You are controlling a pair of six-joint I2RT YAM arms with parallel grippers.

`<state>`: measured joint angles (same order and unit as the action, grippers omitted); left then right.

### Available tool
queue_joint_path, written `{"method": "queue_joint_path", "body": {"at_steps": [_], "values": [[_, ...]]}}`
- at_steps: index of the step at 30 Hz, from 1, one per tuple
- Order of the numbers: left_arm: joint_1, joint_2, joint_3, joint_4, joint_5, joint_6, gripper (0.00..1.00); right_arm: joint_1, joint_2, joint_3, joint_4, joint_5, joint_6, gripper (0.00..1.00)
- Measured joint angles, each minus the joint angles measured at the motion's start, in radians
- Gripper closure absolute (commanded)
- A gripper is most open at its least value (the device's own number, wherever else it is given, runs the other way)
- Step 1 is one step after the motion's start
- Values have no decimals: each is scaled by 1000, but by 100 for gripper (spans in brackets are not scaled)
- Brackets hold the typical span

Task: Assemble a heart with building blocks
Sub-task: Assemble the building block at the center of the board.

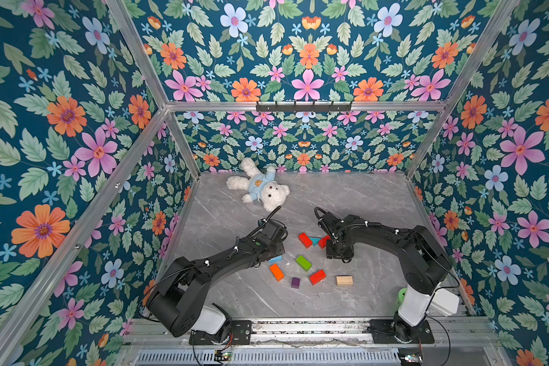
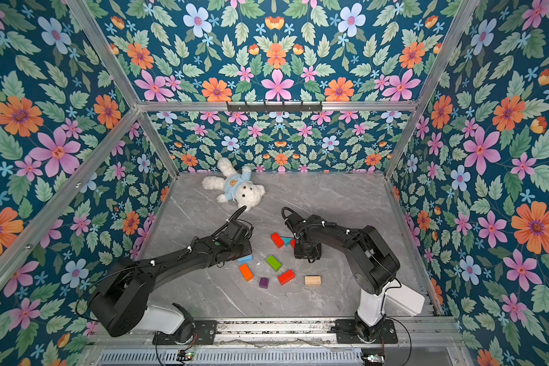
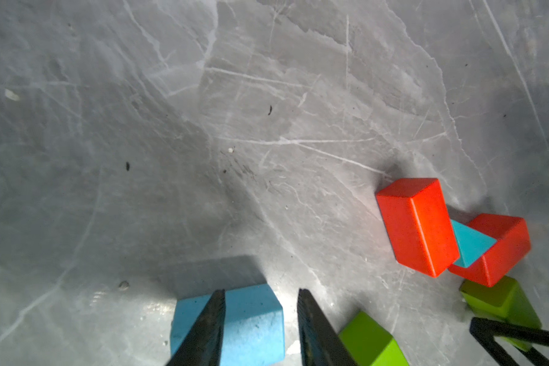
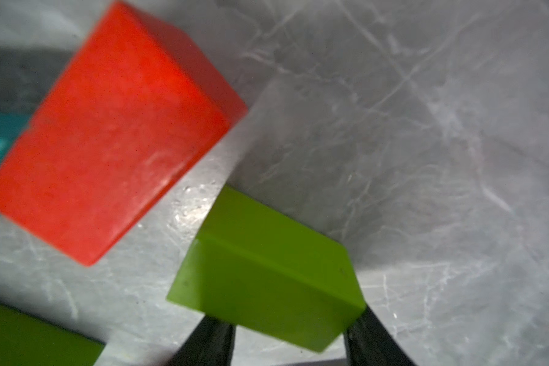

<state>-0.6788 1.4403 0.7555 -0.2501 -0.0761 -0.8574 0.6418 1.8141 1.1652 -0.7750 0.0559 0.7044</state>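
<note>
Beyond blocks (image 1: 303, 263), bear (image 1: 276, 195) with orange emblem (image 1: 258, 183)

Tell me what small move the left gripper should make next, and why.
Probably shift the left gripper sideways until its open jaws straddle the light blue brick. In the left wrist view one finger overlaps the brick's top while the other stands clear beyond its edge, so closing now would likely catch it off-centre.
</note>
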Motion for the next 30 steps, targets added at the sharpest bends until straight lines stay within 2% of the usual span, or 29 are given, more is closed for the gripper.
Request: {"method": "queue_joint_path", "body": {"at_steps": [18,30], "values": [[0,-5,-2,0,-3,26,58,-31,25,46,-31,7,103,49],[0,-5,-10,-1,-3,26,57,-32,25,51,-30,2,77,46]]}}
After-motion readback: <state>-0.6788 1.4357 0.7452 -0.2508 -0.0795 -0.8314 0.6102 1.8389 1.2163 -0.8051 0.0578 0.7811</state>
